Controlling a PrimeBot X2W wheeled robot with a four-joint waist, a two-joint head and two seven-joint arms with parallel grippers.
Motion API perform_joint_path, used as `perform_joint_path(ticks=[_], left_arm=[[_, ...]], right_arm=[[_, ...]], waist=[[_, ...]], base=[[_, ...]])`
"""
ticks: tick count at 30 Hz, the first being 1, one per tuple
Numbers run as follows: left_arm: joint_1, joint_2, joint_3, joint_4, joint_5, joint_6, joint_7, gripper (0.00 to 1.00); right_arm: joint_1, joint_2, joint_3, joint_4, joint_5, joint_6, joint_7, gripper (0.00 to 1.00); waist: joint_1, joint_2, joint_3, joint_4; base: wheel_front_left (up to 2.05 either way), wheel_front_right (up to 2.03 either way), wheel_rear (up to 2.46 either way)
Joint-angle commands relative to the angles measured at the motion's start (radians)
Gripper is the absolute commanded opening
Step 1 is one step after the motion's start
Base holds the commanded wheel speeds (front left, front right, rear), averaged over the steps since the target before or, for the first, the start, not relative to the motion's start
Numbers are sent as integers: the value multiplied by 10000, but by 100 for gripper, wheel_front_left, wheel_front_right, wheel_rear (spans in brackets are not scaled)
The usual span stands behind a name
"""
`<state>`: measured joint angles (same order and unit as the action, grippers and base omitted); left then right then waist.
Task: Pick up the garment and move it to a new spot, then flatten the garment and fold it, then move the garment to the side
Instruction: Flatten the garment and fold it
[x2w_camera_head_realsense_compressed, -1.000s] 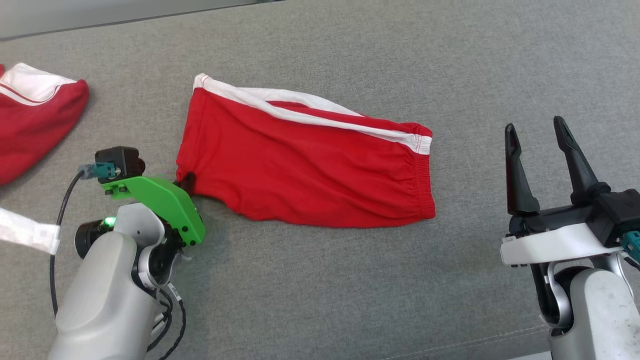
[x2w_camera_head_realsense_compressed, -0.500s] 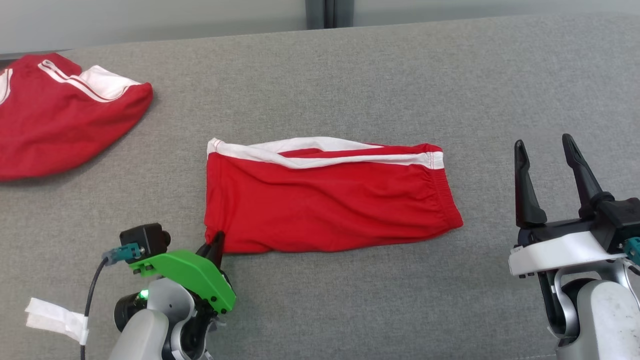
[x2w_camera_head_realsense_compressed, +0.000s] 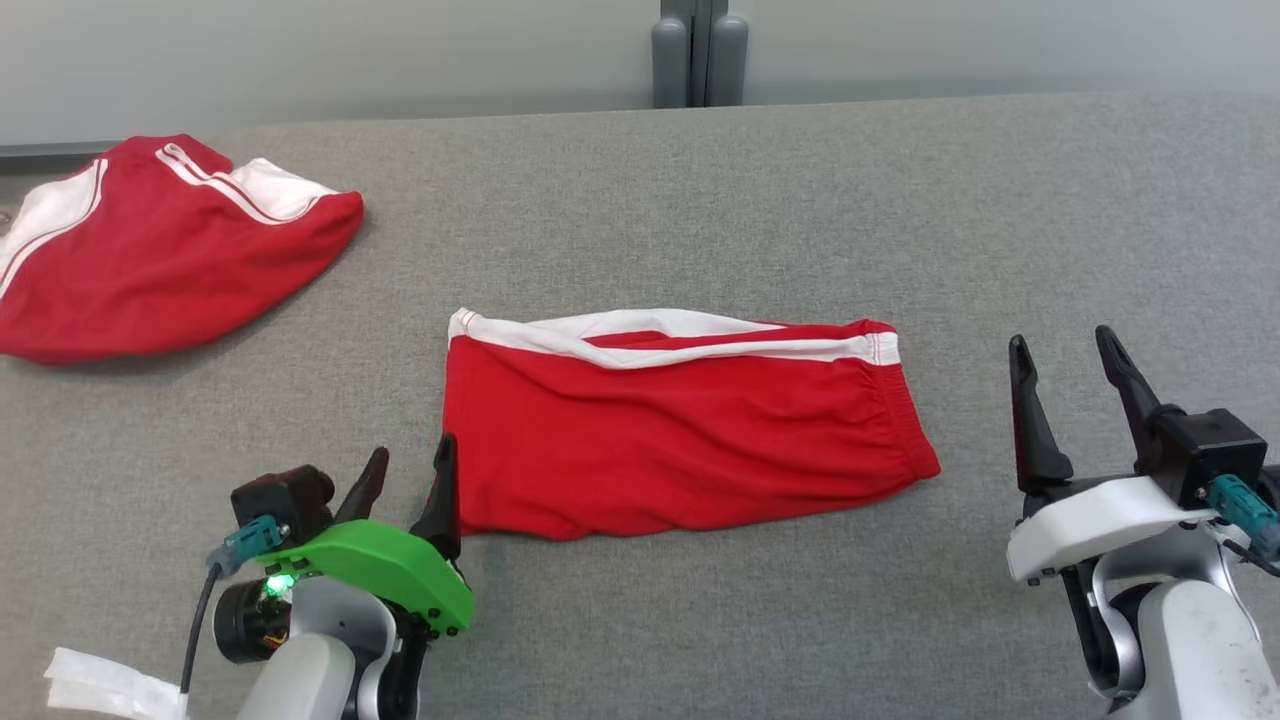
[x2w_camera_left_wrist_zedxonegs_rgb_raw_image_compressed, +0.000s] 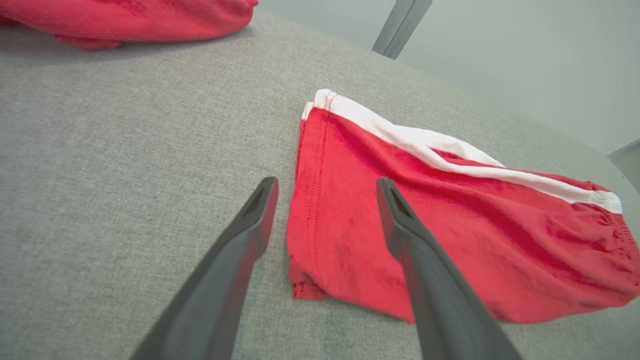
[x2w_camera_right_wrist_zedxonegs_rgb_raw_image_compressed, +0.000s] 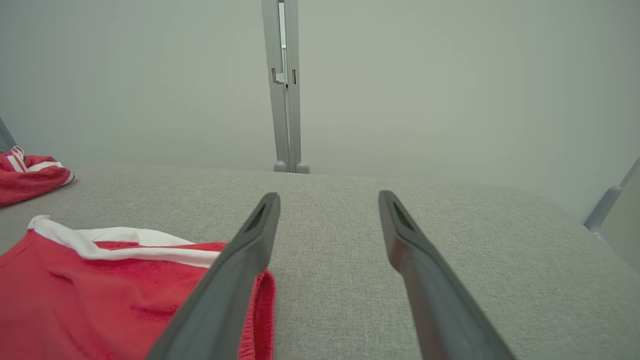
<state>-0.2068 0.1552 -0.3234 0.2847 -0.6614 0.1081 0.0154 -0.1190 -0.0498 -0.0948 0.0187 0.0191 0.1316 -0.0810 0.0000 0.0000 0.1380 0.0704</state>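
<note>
From the head view, the red shorts (x2w_camera_head_realsense_compressed: 680, 440) lie folded in a long band in the middle of the grey surface (x2w_camera_head_realsense_compressed: 700, 200), white stripe along the far edge and waistband to the right. The left gripper (x2w_camera_head_realsense_compressed: 413, 450) sits just beside their near left corner, fingers spread and holding nothing. The right gripper (x2w_camera_head_realsense_compressed: 1062, 342) is well off the waistband end, fingers just as wide and equally empty (on the move, I'd say, to grip the cloth there). Another red garment (x2w_camera_head_realsense_compressed: 160, 270) is heaped at the far left.

Down the left wrist now: the left gripper (x2w_camera_left_wrist_zedxonegs_rgb_raw_image_compressed: 327, 182) straddles the hem corner of the shorts (x2w_camera_left_wrist_zedxonegs_rgb_raw_image_compressed: 475, 240), one finger over bare fabric surface, the other over red cloth. Whether it touches, I can't tell.

Right wrist: the right gripper (x2w_camera_right_wrist_zedxonegs_rgb_raw_image_compressed: 327, 197) points across open surface, shorts (x2w_camera_right_wrist_zedxonegs_rgb_raw_image_compressed: 100, 285) off to its side. My guess is the fold is done and the sideways shift comes next.
</note>
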Motion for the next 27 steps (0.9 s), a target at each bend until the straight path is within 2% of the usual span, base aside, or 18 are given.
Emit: perform_joint_path(ticks=[1, 4, 11, 20, 27], left_arm=[[-9, 129, -14, -16, 228, -82, -300, 100], [87, 274, -107, -52, 503, -203, -855, 100], [453, 435, -1, -44, 790, -29, -1676, 100], [698, 352, 39, -164, 656, 117, -1839, 100], [587, 296, -33, -175, 620, 134, -1795, 100]], right_arm=[[134, -13, -10, 161, 144, -18, 140, 100], [156, -13, -51, 503, 244, -18, 572, 100], [-323, -372, 413, 1775, 840, -18, 1863, 100], [-1504, -1365, 1495, 3979, 1646, -18, 3049, 100], [-2468, -1765, 2274, 5590, 2516, -18, 4006, 100]], waist=[[0, 0, -151, 100], [0, 0, -286, 213], [0, 0, -425, 595], [0, 0, -308, 1210], [0, 0, -157, 1494]], base=[[0, 0, 0], [0, 0, 0], [0, 0, 0], [0, 0, 0], [0, 0, 0]])
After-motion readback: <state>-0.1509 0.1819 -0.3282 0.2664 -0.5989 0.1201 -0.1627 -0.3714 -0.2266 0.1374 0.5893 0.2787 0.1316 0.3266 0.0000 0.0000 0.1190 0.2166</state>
